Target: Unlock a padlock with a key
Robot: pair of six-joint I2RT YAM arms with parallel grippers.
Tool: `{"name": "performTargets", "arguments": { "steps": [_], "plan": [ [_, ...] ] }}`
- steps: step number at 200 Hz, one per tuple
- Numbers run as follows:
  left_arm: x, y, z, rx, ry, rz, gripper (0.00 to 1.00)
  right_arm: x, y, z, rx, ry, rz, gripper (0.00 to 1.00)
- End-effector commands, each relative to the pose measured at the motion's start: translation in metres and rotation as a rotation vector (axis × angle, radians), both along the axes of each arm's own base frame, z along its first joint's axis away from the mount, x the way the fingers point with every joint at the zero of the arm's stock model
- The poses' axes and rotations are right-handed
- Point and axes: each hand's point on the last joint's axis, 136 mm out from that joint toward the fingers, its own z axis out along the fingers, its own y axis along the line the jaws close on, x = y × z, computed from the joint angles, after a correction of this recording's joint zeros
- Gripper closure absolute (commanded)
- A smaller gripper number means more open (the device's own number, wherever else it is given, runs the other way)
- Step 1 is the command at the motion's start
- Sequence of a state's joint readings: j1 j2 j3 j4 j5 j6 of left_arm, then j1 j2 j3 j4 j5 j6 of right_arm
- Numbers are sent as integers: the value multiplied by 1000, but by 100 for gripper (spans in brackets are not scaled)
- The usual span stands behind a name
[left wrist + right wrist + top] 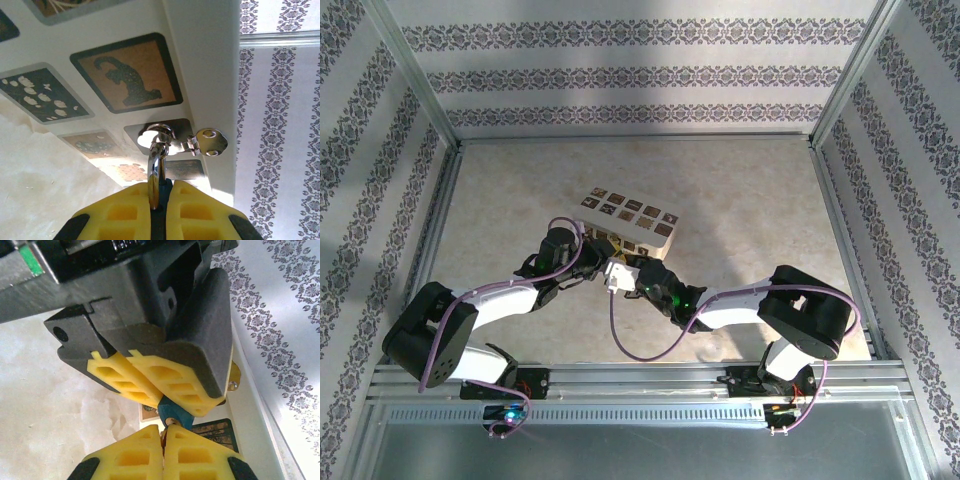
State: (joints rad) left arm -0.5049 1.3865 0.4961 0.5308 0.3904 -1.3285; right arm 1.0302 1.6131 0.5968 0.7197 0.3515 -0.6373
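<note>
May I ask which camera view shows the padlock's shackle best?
Left wrist: the padlock shows its shackle, sharp and close, through the hasp. Right wrist shows its blue body; top external, too small to tell.

Two arms [500, 300], one cream box [630, 215], one blue padlock [175, 415], one table [750, 200].

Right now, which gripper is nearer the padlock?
Left. The left gripper is clamped on the padlock, whose shackle passes through the hasp on the cream box. The right gripper, fingertips together, sits just short of its blue end.
</note>
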Motion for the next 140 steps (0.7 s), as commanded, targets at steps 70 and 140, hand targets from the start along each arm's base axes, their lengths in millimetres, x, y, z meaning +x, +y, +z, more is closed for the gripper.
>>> {"name": "performTargets", "arguments": {
  "steps": [70, 140],
  "plan": [
    [0, -22, 34, -72, -96, -67, 100, 4, 12, 36, 380, 151, -81, 100],
    [-1, -23, 32, -72, -95, -67, 100, 11, 25, 50, 641, 295, -116, 100]
  ]
}}
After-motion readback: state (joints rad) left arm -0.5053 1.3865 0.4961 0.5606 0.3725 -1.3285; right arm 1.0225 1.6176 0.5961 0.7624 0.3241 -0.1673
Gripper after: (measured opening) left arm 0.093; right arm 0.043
